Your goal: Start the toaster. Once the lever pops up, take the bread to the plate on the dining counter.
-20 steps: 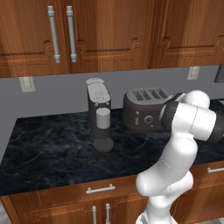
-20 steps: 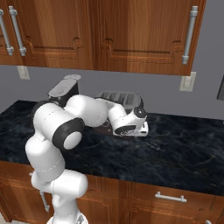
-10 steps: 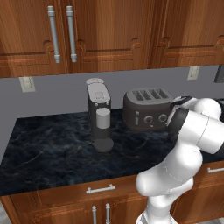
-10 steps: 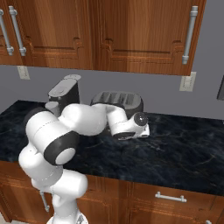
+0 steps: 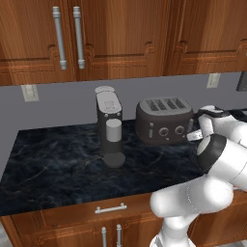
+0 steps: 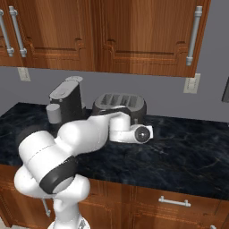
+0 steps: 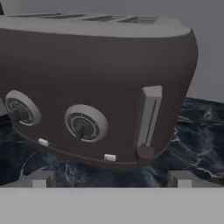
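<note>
The dark grey toaster [image 5: 161, 121] stands on the black counter [image 5: 58, 164] against the wall, with its slots on top. In the hand view its front [image 7: 96, 87] is close ahead, with two round knobs [image 7: 85, 122] and an upright lever slot [image 7: 148, 118] that has a dark tab at its lower end. My gripper [image 7: 110, 179] is open and holds nothing, its fingertips [image 7: 41, 178] low in front of the toaster's base. From the left base view the gripper [image 5: 193, 137] sits by the toaster's right front corner. The bread is hidden. The plate and the dining counter are out of view.
A tall grey coffee machine [image 5: 110, 126] stands just left of the toaster. Wooden wall cabinets [image 5: 120, 34] hang above, and drawers with silver handles [image 5: 111, 209] run under the counter. Wall outlets [image 6: 191, 83] are behind.
The arm's elbow has swung right and lower. The hand has drawn off the toaster's front toward its right corner, uncovering the right knob. The jaws have stayed open.
</note>
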Available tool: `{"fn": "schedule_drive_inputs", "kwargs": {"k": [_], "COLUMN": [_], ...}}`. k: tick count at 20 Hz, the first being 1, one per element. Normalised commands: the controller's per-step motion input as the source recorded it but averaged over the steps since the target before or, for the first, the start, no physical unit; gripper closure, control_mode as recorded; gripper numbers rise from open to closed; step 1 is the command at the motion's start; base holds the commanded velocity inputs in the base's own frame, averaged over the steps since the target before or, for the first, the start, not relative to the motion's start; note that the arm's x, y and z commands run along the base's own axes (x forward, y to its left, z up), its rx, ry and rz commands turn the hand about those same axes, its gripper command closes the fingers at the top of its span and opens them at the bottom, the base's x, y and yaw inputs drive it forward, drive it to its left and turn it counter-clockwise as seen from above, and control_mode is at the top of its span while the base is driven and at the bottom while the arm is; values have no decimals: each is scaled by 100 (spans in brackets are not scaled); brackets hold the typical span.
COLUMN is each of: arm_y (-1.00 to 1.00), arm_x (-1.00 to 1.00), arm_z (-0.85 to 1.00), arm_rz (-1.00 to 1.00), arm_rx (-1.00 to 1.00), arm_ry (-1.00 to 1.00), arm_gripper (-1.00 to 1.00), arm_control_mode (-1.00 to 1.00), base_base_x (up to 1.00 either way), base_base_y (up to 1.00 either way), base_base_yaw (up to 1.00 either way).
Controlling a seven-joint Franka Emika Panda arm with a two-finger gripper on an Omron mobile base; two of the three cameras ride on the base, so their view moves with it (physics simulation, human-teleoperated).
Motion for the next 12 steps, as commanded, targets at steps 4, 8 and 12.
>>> {"fn": "schedule_drive_inputs", "kwargs": {"k": [4,8,12], "arm_y": [0,0,0], "arm_x": [0,0,0], "arm_z": [28,34,37], "arm_rz": [0,0,-1], "arm_rx": [0,0,3], "arm_ry": [-25,-19,-10], "arm_gripper": [-100,-100,-100], "arm_control_mode": [-100,-100,-100], "base_base_x": [0,0,0], "base_base_y": [0,0,0], "base_base_yaw": [0,0,0]}}
